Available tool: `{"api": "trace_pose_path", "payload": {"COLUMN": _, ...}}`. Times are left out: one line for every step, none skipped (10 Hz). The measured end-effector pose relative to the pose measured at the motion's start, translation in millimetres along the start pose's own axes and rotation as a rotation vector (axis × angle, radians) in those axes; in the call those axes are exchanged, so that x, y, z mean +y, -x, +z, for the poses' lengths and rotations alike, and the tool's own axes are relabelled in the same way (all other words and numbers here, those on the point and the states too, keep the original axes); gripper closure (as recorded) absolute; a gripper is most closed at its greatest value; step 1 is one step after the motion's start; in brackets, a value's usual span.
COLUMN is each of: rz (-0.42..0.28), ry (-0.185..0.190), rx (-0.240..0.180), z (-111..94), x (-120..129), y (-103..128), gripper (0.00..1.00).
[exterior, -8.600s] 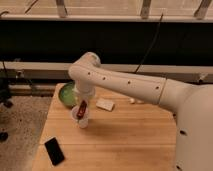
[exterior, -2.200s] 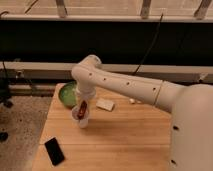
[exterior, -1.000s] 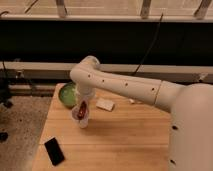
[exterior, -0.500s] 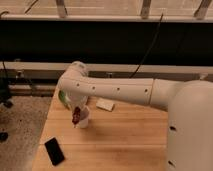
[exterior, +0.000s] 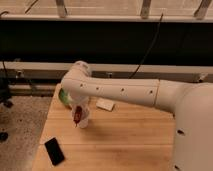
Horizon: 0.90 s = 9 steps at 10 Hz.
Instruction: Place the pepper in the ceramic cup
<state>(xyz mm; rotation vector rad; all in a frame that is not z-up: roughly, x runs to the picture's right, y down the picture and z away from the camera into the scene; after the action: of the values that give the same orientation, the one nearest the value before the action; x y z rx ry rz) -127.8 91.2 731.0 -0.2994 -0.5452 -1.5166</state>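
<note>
White arm reaches left over wooden table [exterior: 125, 145]. Gripper [exterior: 78, 115] w/ fingers opening to release small red pepper [exterior: 77, 117], right at small white glossy ceramic cup [exterior: 83, 120]. Green bowl [exterior: 63, 96] behind, black phone [exterior: 54, 151] near-left.

I can read no text, label, brand, number or sign anywhere here. My arm's white shell [exterior: 125, 91] shows only small dark dots, no lettering. The black phone [exterior: 54, 151] on the wooden table [exterior: 125, 145] has a blank face, and the pale card [exterior: 105, 105] shows no print. My gripper [exterior: 79, 116] hangs over the table's left side, unmarked.
</note>
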Motion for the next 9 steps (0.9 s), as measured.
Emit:
{"api": "trace_pose_path", "payload": {"rz": 0.002, "ry": -0.001, "rx": 0.006, "z": -4.9, "x": 2.9, "y": -1.9, "gripper": 0.20}}
{"api": "trace_pose_path", "payload": {"rz": 0.002, "ry": -0.002, "rx": 0.009, "z": -8.5, "x": 4.0, "y": -2.7, "gripper": 0.20}}
{"api": "trace_pose_path", "payload": {"rz": -0.001, "ry": -0.003, "rx": 0.010, "z": -11.8, "x": 4.3, "y": -2.9, "gripper": 0.20}}
{"api": "trace_pose_path", "payload": {"rz": -0.004, "ry": -0.005, "rx": 0.013, "z": -16.3, "x": 3.8, "y": -3.4, "gripper": 0.20}}
{"api": "trace_pose_path", "payload": {"rz": -0.003, "ry": -0.004, "rx": 0.016, "z": -22.3, "x": 4.8, "y": -4.9, "gripper": 0.20}}
{"api": "trace_pose_path", "payload": {"rz": -0.002, "ry": -0.002, "rx": 0.019, "z": -28.6, "x": 6.4, "y": -6.9, "gripper": 0.20}}
{"api": "trace_pose_path", "payload": {"rz": -0.001, "ry": -0.001, "rx": 0.027, "z": -39.9, "x": 6.8, "y": -11.4, "gripper": 0.20}}
{"api": "trace_pose_path", "payload": {"rz": 0.003, "ry": 0.000, "rx": 0.034, "z": -48.2, "x": 9.5, "y": -15.4, "gripper": 0.20}}
{"api": "trace_pose_path", "payload": {"rz": 0.007, "ry": -0.001, "rx": 0.038, "z": -54.2, "x": 12.0, "y": -17.9, "gripper": 0.20}}
